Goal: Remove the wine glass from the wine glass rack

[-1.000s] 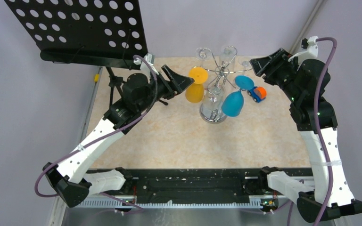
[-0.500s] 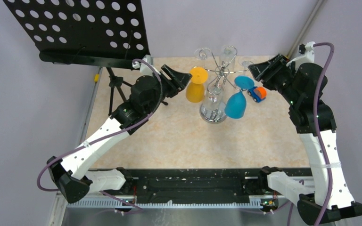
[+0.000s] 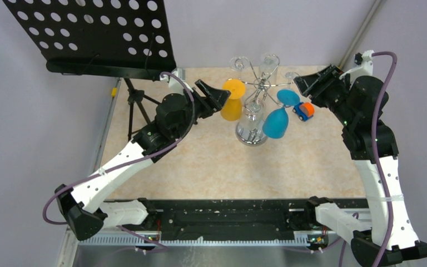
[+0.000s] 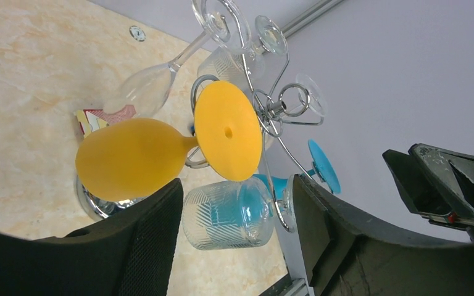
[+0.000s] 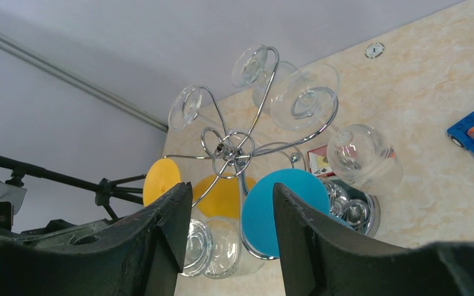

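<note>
The chrome wine glass rack stands at the back centre on its round shiny base. A yellow wine glass, a blue wine glass and several clear glasses hang upside down from its curled arms. My left gripper is open and empty, just left of the yellow glass. In the left wrist view its fingers frame a clear patterned glass below the yellow glass. My right gripper is open and empty, right of the rack. Its view shows the blue glass's foot between its fingers.
A black perforated music stand on a tripod stands at the back left, close behind my left arm. A blue and orange toy car lies on the table right of the rack, below my right gripper. A grey wall closes the back.
My left gripper has stayed just left of the yellow glass. My right gripper has barely moved. Both stay open; the glasses still hang.
</note>
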Robot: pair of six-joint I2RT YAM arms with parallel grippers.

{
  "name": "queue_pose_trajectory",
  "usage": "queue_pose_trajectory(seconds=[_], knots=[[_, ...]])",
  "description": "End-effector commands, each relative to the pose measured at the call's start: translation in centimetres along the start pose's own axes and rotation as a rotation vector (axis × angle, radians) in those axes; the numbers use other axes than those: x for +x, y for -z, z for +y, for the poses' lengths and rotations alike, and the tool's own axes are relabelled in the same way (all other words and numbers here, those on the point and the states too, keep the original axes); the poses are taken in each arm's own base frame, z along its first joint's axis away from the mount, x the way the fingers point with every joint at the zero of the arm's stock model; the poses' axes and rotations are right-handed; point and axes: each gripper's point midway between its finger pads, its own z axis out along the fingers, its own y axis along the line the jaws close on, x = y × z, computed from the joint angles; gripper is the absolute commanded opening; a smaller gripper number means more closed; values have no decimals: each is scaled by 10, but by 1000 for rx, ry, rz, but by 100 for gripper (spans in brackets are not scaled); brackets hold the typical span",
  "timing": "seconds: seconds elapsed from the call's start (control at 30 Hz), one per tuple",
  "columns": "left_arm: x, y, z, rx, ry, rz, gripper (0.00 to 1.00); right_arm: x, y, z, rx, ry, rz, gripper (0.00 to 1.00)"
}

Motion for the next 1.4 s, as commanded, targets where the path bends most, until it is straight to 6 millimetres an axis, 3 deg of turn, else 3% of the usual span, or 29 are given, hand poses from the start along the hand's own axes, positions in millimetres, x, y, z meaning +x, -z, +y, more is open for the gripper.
queue_pose_trajectory(seconds=[0.0, 0.13, 0.27, 0.5, 0.73, 1.13, 1.37], knots=[[-34, 21, -33, 86, -33, -74, 70, -9, 2, 8, -30, 9, -22, 52], [-28, 28, -43, 144, -74, -32, 70, -7, 1, 8, -34, 8, -18, 52], [-2, 27, -42, 168, -103, 43, 68, -5, 1, 8, -35, 5, -13, 52], [30, 16, -22, 56, -32, 90, 61, 1, 4, 3, -22, -9, -2, 52], [25, -6, -5, -74, 62, -2, 60, 8, 7, 0, -15, -28, 19, 50], [5, -20, 2, -110, 168, -167, 63, 9, 20, -2, -5, -49, 8, 49], [7, -26, 9, -136, 180, -180, 49, 8, 25, -3, 0, -47, -1, 49]])
